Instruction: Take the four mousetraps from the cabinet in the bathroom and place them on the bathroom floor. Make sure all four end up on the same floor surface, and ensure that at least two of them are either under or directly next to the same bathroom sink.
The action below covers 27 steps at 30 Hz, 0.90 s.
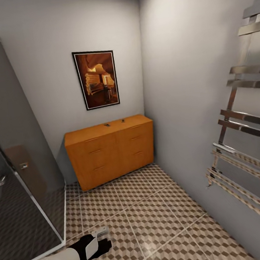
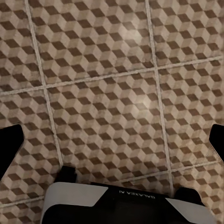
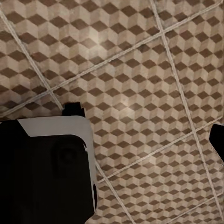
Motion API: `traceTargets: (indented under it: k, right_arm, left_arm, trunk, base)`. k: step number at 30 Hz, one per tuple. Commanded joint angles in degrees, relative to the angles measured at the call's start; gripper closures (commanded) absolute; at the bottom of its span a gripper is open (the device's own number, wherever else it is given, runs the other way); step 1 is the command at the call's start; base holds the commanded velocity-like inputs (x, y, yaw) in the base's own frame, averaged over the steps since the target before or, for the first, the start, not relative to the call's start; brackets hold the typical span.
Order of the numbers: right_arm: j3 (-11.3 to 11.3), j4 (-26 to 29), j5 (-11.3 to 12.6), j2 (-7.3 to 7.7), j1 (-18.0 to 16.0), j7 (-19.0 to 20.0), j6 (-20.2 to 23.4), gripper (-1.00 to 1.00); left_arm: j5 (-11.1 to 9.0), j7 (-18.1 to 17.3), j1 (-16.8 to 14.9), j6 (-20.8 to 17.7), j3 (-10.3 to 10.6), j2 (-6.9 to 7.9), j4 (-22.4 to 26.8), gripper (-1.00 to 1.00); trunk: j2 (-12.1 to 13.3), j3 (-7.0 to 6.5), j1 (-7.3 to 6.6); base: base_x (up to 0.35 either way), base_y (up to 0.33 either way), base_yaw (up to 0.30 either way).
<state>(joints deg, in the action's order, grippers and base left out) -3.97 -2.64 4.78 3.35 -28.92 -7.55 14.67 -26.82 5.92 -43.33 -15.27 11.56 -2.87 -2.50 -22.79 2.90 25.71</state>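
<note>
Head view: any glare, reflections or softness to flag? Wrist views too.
Head view: towel rail bars mirror the floor tiles; shower glass reflects the cabinet; items on the cabinet top too small to identify. Left wrist view: pale sheen patch on the bathroom floor. Right wrist view: similar sheen, tiles slightly soft.

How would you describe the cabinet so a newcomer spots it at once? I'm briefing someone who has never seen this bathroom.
Look to the far wall, under the dark-framed picture. There, standing on the cube-patterned tiled floor in the corner, is the cabinet: wide, low, with plain drawer fronts. It is the only orange-brown wooden piece, between the glass shower enclosure and the chrome towel rail, with two small objects on its flat top.
</note>
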Motion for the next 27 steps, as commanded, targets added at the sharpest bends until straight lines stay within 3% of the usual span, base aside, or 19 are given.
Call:
traceTargets:
  k: [1,10,27]
  right_arm:
    - [-0.42,-0.08,0.50,-0.01,-0.08,-0.10,0.10,-1.00]
    - [-0.42,-0.08,0.50,-0.01,-0.08,-0.10,0.10,-1.00]
    - [-0.42,-0.08,0.50,-0.01,-0.08,-0.10,0.10,-1.00]
  left_arm:
    - [-0.60,0.14,-0.09,-0.11,0.48,-0.03,-0.09,-1.00]
    - [-0.60,0.14,-0.09,-0.11,0.48,-0.03,-0.10,-1.00]
    - [-0.60,0.14,-0.09,-0.11,0.48,-0.03,-0.06,-1.00]
  trunk:
    - [-0.13,0.12,0.07]
    - [-0.13,0.11,0.07]
    - [-0.13,0.10,0.07]
  base:
    - [0.334,0.005,0.009]
    - [0.334,0.002,0.058]
    - [0.335,-0.034,0.254]
